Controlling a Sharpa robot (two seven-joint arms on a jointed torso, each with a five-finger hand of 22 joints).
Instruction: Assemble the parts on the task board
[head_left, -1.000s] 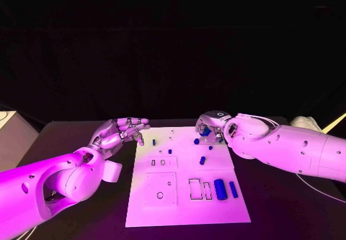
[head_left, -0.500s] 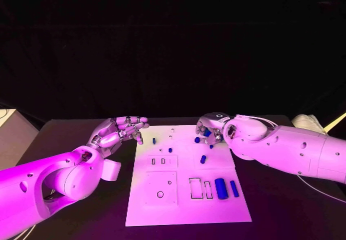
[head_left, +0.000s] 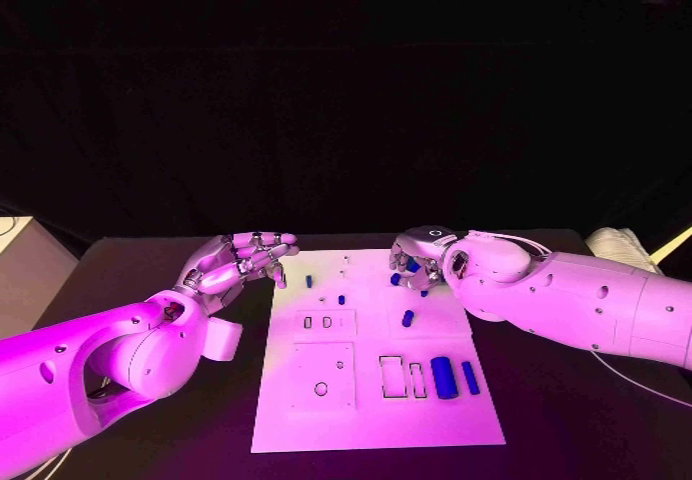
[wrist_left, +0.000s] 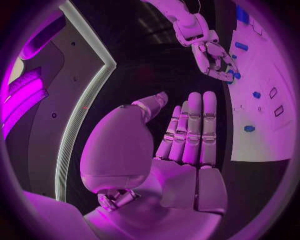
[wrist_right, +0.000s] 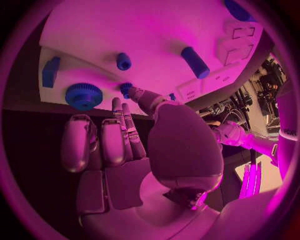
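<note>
Over at the left, the left hand (head_left: 242, 262) hovers empty, fingers apart, beside the flat white task board (head_left: 361, 420) on the black counter (head_left: 562, 420). Small blue cylindrical parts (head_left: 443, 377) lie on the board. Right hand (head_left: 415, 262), at its far edge: grip unclear.

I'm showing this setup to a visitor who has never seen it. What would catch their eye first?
Likely the white task board in the middle of the black table, dotted with small blue parts. Next, the right hand reaching over the board's far right corner, fingertips at a small blue part near a blue gear. The left hand hovers beside the board's far left corner, holding nothing.
</note>
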